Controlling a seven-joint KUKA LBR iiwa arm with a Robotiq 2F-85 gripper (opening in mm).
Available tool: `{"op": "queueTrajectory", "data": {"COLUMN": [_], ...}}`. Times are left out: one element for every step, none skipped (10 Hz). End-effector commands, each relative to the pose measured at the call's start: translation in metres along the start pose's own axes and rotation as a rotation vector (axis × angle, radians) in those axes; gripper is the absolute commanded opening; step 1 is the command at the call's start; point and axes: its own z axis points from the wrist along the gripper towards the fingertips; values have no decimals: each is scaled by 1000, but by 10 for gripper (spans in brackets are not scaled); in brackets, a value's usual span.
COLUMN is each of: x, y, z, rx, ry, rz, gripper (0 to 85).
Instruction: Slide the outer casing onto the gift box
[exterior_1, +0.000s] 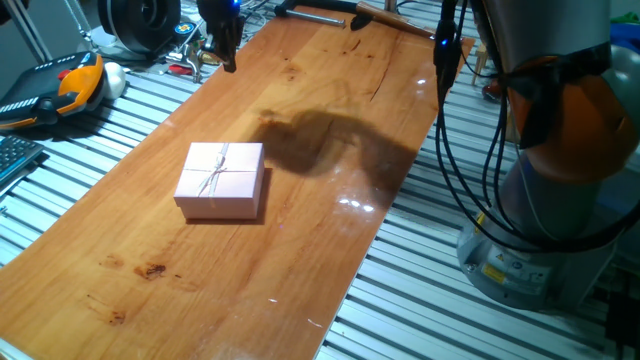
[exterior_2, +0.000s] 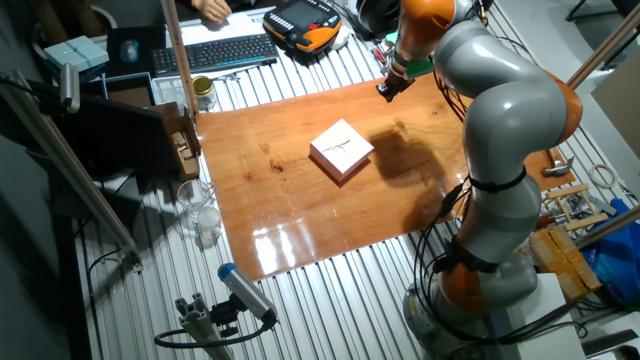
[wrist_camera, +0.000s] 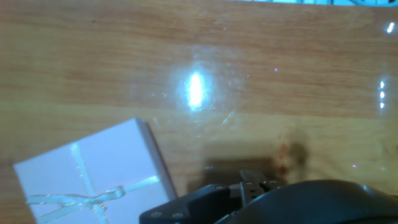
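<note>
The outer casing (exterior_1: 221, 179), a pale pink square cardboard cover with a thin light string tied in a bow across its top, lies flat on the wooden surface (exterior_1: 300, 250) near its middle. The gift box tray does not show separately in any view; only the closed pink shape is visible, so whether the tray sits inside cannot be told.

The gripper (exterior_1: 226, 48) hangs above the far end of the surface, well apart from the casing and holding nothing. In the other fixed view the gripper (exterior_2: 388, 86) sits over the edge of the board, with the casing (exterior_2: 341, 150) nearer the board's centre. The fingers look close together in the fixed views, and they are fully shut.

In the hand view the casing (wrist_camera: 93, 177) fills the lower left corner, its bow visible, beside the dark gripper body.
</note>
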Motion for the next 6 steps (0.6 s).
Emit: {"op": "queueTrajectory", "data": {"x": [2, 4, 4, 4, 4, 3], "y": [3, 7, 11, 13, 13, 11], "z": [-2, -3, -4, -3, -3, -2], "rx": [-2, -12, -9, -6, -4, 2], "ry": [6, 13, 15, 15, 14, 11], "rz": [2, 4, 9, 10, 10, 8], "gripper": [0, 0, 0, 0, 0, 0]}}
